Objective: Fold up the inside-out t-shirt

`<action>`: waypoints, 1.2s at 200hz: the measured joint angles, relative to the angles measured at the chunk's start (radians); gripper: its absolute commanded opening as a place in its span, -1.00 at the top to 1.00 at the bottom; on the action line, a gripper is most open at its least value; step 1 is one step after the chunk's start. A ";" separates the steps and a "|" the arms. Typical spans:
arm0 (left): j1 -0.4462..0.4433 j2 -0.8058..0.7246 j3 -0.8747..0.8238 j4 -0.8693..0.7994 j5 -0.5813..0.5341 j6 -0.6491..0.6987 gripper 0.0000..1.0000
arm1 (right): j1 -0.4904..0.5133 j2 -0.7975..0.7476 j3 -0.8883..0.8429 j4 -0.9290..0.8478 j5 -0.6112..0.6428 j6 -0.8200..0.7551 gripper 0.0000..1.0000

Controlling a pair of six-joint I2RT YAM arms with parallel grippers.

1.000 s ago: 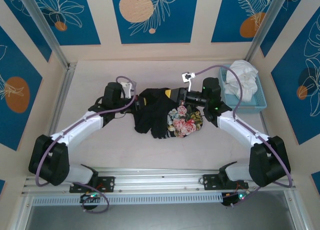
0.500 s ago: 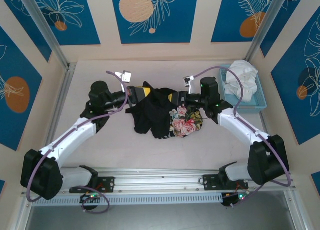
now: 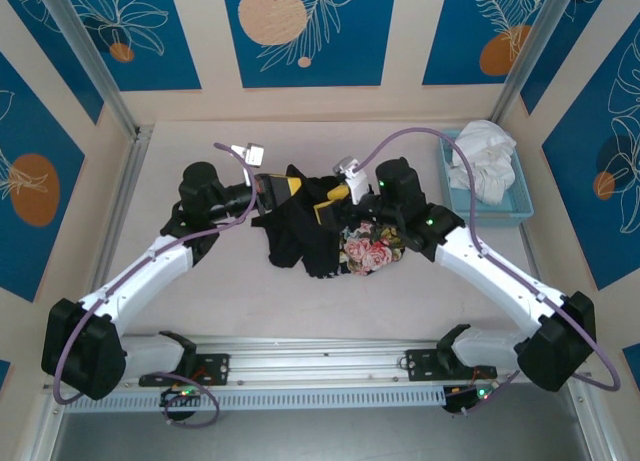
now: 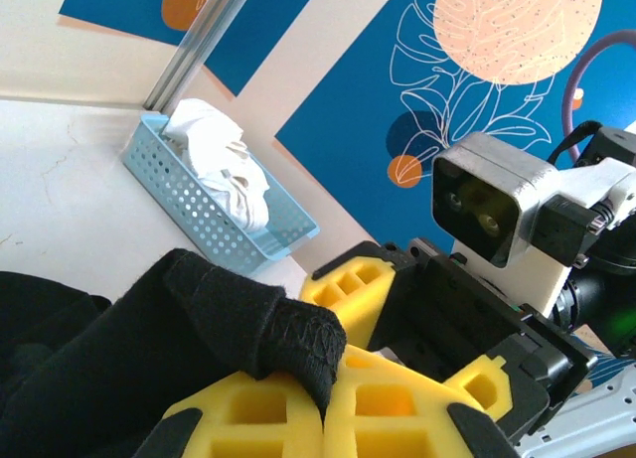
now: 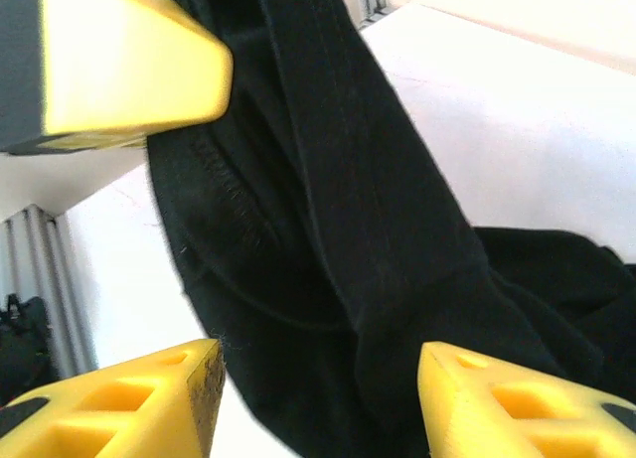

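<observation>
Black t-shirt (image 3: 295,236) bunched mid-tabletop (image 3: 250,306), floral patch (image 3: 368,249) on its right side, facing up. L gripper (image 3: 287,186) clamped on a raised fold at shirt's far edge, cloth pinched btwn yellow pads. R gripper (image 3: 332,198) just right of it, jaws apart, fabric hanging loose btwn them, not gripped. Blue basket (image 3: 515,209) w/ white cloth (image 3: 480,156) far right.

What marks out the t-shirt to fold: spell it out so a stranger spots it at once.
Look to the middle of the table. The t-shirt is the crumpled black heap, with a pink floral patch. The other cloth is white and sits in the blue basket at the far right.
</observation>
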 measured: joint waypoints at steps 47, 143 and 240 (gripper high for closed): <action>0.000 0.000 0.000 -0.013 -0.004 0.008 1.00 | 0.024 0.109 0.054 -0.027 0.124 -0.034 0.93; -0.001 0.014 0.038 -0.315 -0.323 0.174 0.82 | -0.227 0.006 0.013 0.190 -0.420 0.367 1.00; -0.019 -0.060 0.043 -0.511 -0.494 0.264 0.04 | -0.236 0.074 -0.010 0.285 -0.494 0.535 1.00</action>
